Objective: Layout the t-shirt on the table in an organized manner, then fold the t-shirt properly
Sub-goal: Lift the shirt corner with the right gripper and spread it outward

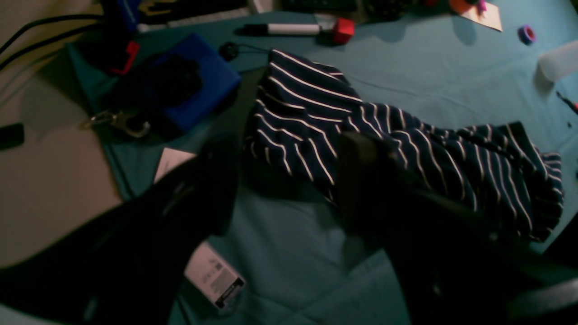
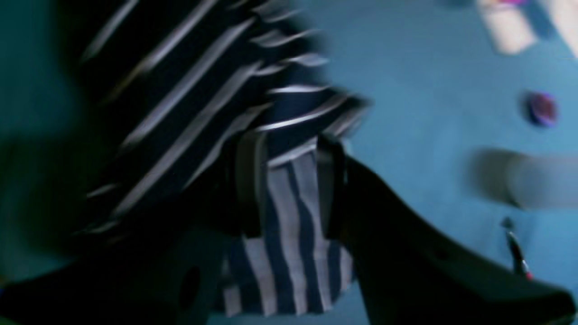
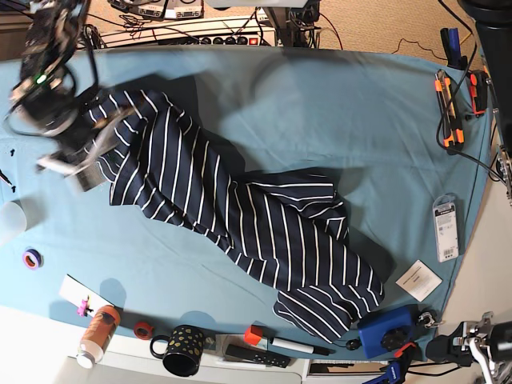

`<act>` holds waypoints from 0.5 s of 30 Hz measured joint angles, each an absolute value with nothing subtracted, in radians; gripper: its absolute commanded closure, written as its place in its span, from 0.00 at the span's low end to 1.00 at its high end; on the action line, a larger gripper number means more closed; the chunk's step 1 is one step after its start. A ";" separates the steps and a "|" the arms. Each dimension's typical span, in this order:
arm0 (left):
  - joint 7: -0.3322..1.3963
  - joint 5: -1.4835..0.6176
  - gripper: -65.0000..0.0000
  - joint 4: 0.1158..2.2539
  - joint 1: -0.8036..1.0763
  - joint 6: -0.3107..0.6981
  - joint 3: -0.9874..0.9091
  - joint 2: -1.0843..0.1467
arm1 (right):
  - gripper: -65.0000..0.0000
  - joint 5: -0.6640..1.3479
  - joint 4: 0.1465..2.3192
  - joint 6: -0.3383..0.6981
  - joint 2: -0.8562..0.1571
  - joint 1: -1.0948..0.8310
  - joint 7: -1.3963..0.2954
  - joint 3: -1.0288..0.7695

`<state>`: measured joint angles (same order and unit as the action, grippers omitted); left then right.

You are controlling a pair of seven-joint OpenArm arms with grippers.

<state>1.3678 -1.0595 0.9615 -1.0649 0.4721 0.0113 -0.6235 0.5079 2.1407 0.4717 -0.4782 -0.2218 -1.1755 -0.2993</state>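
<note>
So over at the upper left of the base view, the right gripper (image 3: 78, 164) sits right at the end of the t-shirt (image 3: 240, 224), and its wrist view shows the fingers (image 2: 248, 180) apart with a strip of striped cloth running between them, though it's too blurry to tell if they're actually pinching it. From there the shirt stretches in a rumpled diagonal band across the table (image 3: 360, 120) toward the lower right, ending beside a blue box (image 3: 388, 330). In the left wrist view, the left gripper (image 1: 289, 185) hangs with its fingers about half open well above the shirt's near edge, holding nothing.
</note>
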 measured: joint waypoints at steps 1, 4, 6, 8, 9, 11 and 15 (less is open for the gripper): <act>1.367 -1.060 0.46 0.961 -1.065 0.472 0.011 -0.625 | 0.71 0.516 2.086 0.469 -0.479 -0.199 -1.174 -0.315; 1.365 -1.060 0.46 0.961 -1.065 0.472 0.011 -0.622 | 0.71 0.562 1.924 0.471 -0.478 -0.120 -1.177 -0.326; 1.357 -1.060 0.46 0.962 -1.066 0.472 0.011 -0.620 | 0.71 0.575 1.824 0.474 -0.474 -0.069 -1.175 -0.324; 1.355 -1.060 0.46 0.961 -1.065 0.472 0.011 -0.623 | 0.71 0.563 1.731 0.471 -0.471 -0.014 -1.177 -0.325; 1.357 -1.059 0.46 0.961 -1.065 0.472 0.011 -0.624 | 0.71 0.574 1.689 0.472 -0.471 0.011 -1.180 -0.325; 1.355 -1.060 0.46 0.962 -1.065 0.472 0.011 -0.623 | 0.71 0.580 1.608 0.471 -0.470 0.060 -1.192 -0.325; 1.357 -1.059 0.46 0.962 -1.065 0.472 0.011 -0.624 | 0.71 0.642 1.478 0.489 -0.464 0.113 -1.203 -0.324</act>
<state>1.3567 -1.0592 0.9615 -1.0645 0.4725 0.0113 -0.6239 0.6418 1.4784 0.4889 -0.4641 0.1131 -1.2030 -0.3237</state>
